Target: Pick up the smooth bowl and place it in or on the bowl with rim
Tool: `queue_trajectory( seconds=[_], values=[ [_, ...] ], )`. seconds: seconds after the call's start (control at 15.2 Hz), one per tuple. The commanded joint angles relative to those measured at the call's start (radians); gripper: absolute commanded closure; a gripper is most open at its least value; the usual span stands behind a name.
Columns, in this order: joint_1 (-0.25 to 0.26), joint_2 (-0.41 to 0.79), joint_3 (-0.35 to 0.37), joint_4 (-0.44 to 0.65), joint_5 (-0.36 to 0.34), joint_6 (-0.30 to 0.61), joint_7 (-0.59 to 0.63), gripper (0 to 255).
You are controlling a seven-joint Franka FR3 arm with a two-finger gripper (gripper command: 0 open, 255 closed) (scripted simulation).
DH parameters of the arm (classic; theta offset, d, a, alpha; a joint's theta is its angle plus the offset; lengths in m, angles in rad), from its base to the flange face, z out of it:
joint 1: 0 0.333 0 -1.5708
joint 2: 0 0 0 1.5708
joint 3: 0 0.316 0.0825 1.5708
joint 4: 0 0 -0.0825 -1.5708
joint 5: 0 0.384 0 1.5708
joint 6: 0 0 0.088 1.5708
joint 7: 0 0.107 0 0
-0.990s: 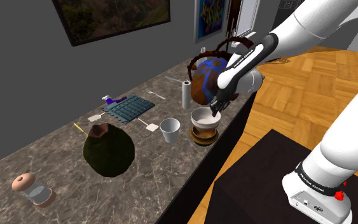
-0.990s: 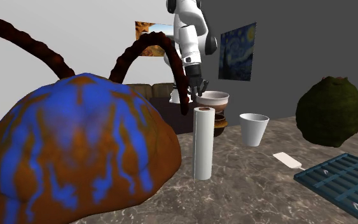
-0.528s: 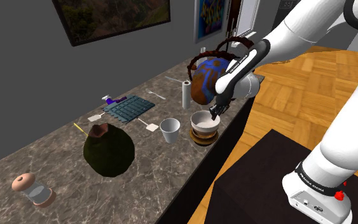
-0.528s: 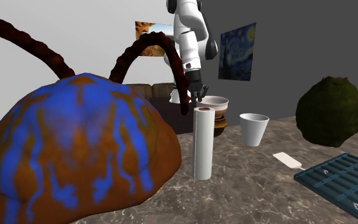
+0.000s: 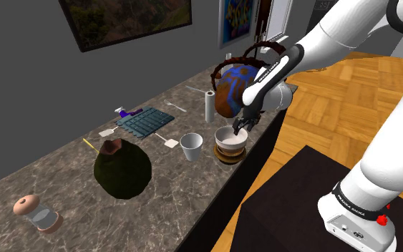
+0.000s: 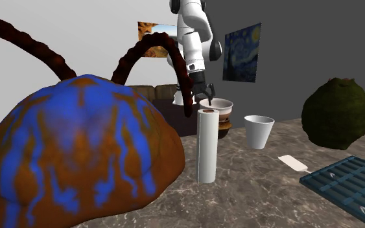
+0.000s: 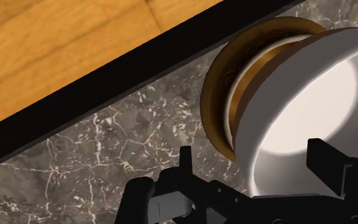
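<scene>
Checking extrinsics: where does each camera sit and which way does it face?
Shoulder view: beside the stand, looking down along the marble counter; arm and hand show.
Second exterior view: low on the counter behind the blue-and-brown basket, facing the arm; forearm and hand show.
Wrist view: on the hand, looking down at the white bowl in the brown rimmed bowl; both fingers show.
Shared: all see the white bowl.

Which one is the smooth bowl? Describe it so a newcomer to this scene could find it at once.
Follow the long dark marble counter to its front edge, beside the white cup, where two bowls are stacked under the gripper, its fingers apart. The smooth bowl is the upper one: white inside, nested in a wider brown bowl, and squatter than the cup.
</scene>
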Motion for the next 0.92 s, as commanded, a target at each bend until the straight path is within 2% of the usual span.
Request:
queue_trajectory(
  seconds=[0.0,0.07,0.33,0.86],
  values=[
    [0.0,0.0,0.0,0.0,0.0,0.0,0.0,0],
    [0.0,0.0,0.0,0.0,0.0,0.0,0.0,0],
    [-0.009,-0.152,-0.026,-0.022,-0.081,-0.131,0.061,0],
    [-0.011,-0.152,-0.024,-0.022,-0.081,-0.131,0.061,0]
  ],
)
